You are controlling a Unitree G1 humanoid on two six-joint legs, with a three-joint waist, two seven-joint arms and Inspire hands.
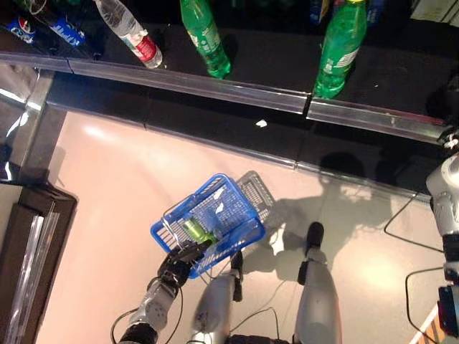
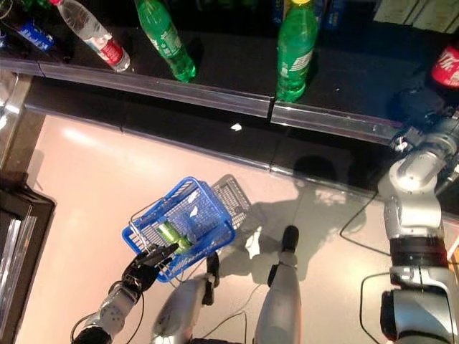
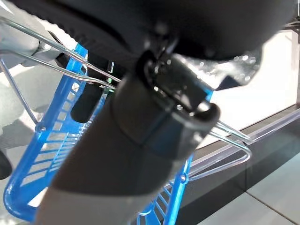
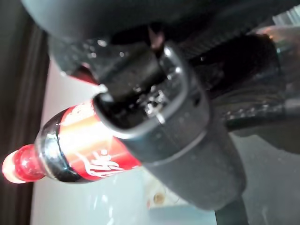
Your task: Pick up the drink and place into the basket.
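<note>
My right hand is at the shelf on the far right, shut on a cola bottle with a red label. In the right wrist view the thumb lies across the bottle, whose red cap points away from the hand. My left hand is shut on the thin wire handles of the blue basket, which hangs low at the left, tilted, above the floor. A green drink lies inside the basket.
The dark shelf runs along the back behind a clear rail. On it stand green bottles, a clear water bottle and blue drinks. A dark cabinet stands at the left.
</note>
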